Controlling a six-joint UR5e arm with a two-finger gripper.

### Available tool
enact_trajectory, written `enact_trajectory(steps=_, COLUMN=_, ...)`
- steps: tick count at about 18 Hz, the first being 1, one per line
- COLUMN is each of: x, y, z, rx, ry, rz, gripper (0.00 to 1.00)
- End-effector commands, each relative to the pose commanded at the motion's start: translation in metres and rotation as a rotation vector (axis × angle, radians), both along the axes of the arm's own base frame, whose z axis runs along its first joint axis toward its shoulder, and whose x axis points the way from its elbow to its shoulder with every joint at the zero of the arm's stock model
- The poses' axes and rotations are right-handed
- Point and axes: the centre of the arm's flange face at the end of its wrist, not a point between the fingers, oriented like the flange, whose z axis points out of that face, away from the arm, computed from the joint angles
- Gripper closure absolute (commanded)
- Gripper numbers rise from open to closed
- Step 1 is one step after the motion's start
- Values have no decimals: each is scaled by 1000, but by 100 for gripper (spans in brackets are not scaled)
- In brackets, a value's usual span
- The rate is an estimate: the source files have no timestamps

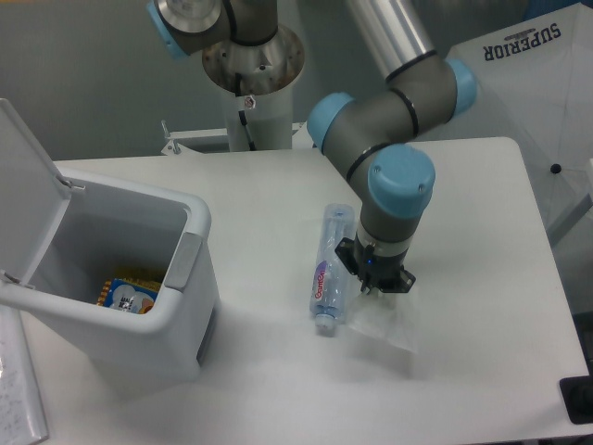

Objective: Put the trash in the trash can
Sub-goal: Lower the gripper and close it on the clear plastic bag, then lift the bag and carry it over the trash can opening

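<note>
The clear plastic bottle [329, 267] with a purple-blue label lies on the white table, its white cap toward the front. Just right of it my gripper [374, 286] points straight down, its fingers mostly hidden under the wrist. The crumpled clear wrapper [389, 324] trails from the fingers toward the front right and moves with them, so the gripper looks shut on it. The trash can [198, 219], a large white bin, stands at the left with its lid [23, 176] flipped open.
An orange-and-blue packet [125, 293] lies at the bottom of the bin. The arm's base column [250, 88] rises at the back. A white cover printed SUPERIOR [537, 93] is at the right rear. A black object [579, 399] sits at the front right corner.
</note>
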Motion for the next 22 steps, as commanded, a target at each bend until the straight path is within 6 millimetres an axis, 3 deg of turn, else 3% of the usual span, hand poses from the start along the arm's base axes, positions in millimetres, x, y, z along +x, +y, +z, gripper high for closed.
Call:
enact_trajectory(steps=6, x=2, y=34, z=62, rx=315, ry=-153, rz=141, gripper=100)
enact_trajectory(steps=11, x=28, y=31, z=131, rx=486, ry=-196, rz=146, gripper=100)
enact_trajectory(steps=18, x=83, y=24, z=207, rx=642, ry=-282, rz=160, gripper=100)
enact_trajectory(steps=20, x=101, y=30, z=217, rx=651, ry=-290, rz=143, gripper=100)
enact_trajectory(steps=22, x=133, y=42, z=227, rx=657, ry=-309, rz=101, gripper=100)
